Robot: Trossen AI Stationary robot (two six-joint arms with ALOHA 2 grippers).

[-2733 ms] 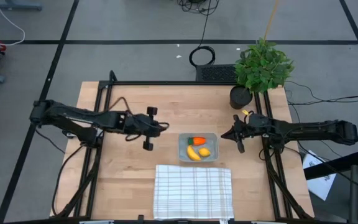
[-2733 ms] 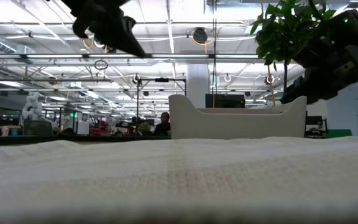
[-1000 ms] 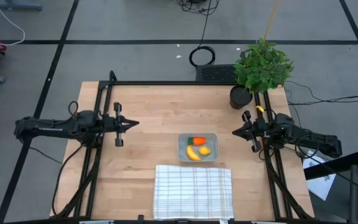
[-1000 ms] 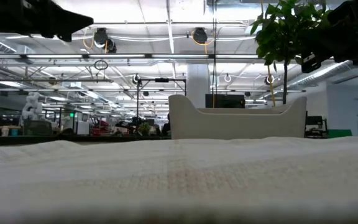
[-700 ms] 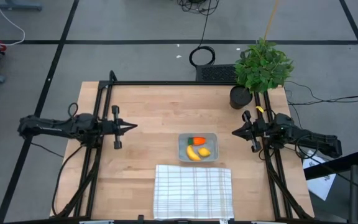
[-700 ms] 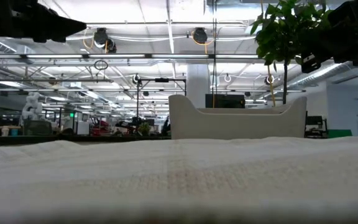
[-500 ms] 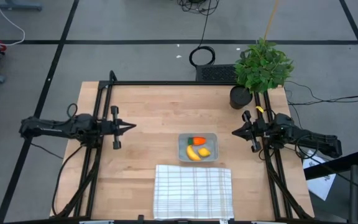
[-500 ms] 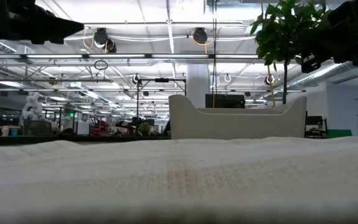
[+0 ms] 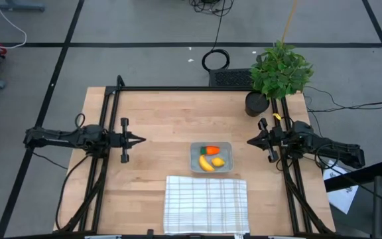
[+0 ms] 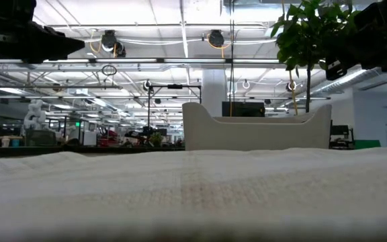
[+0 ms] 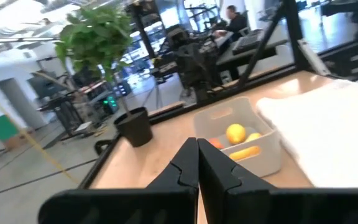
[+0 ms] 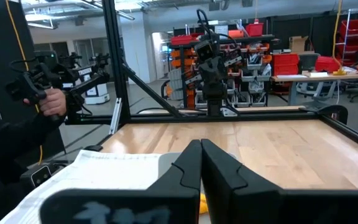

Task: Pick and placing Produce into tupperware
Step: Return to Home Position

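Note:
The tupperware (image 9: 211,157) is a shallow grey tub on the wooden table, just beyond the far edge of the white cloth. In it lie the yellow banana (image 9: 206,164), the round yellow fruit (image 9: 218,161) and the orange carrot (image 9: 211,150). The left wrist view shows the tub (image 11: 263,158) with the round fruit (image 11: 235,133) and banana (image 11: 244,153) inside. My left gripper (image 9: 141,139) hovers shut, well to the tub's left. My right gripper (image 9: 249,141) hovers shut, close to the tub's right side. Both are empty.
A white grid-patterned cloth (image 9: 206,203) lies at the table's near edge. A potted plant (image 9: 278,72) stands at the far right corner. Dark frame rails (image 9: 105,166) run along both sides of the table. A person's hand (image 12: 48,99) shows beyond the table.
My left gripper has drawn back a little toward the table's left edge, staying shut. The tub and the produce have not moved.

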